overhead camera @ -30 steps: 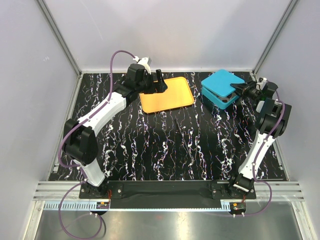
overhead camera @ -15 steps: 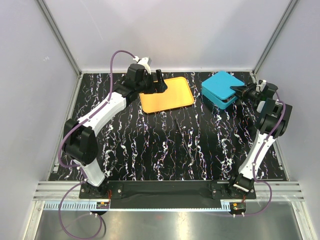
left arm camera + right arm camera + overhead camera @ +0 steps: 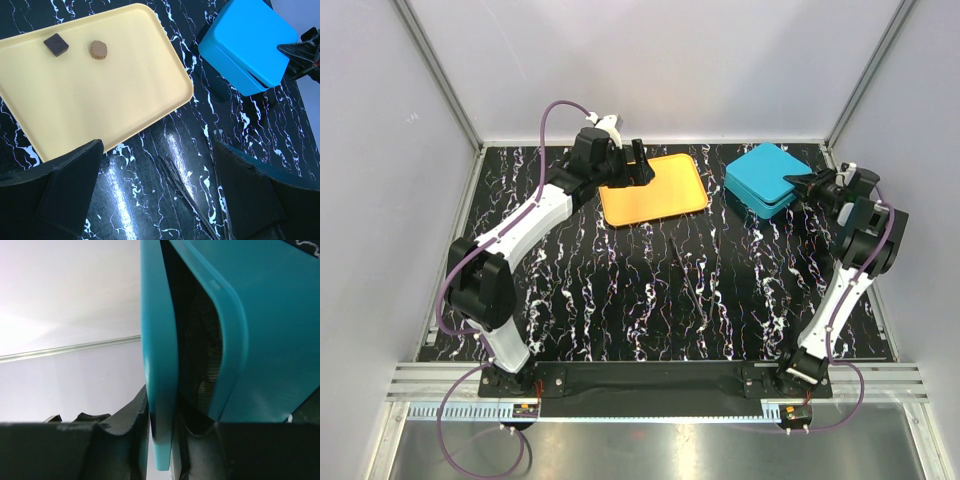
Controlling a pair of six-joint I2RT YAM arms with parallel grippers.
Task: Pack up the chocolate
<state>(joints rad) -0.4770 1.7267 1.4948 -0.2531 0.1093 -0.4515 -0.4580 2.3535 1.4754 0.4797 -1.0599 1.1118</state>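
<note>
Compared with the view a second earlier, the lid (image 3: 767, 172) is now lower on the teal box (image 3: 755, 205) but still tilted, to the right of the tray (image 3: 655, 205). The grey cups, then exposed at the box's right side, are covered from above. The right gripper (image 3: 803, 183) has been drawn slightly further from the tray, and its tips are at the lid's right corner. In the right wrist view a teal rim is seen between its fingers (image 3: 125, 435); whether it is clamped or merely straddled cannot be told. The left gripper (image 3: 640, 168) is unchanged: it is held over the tray's left edge with its jaws spread wide.

Two pieces of the chocolate (image 3: 55, 44) are seen on the tray, close together near one corner. One is a dark square piece (image 3: 55, 44), lying flat with its edges turned slightly off the tray's edges. The other, just beside it, is a tan ridged round cup (image 3: 99, 50). The first is nearly equal-sided and the second round, so a long axis cannot be told. The box's contents are partly hidden by the lid.
</note>
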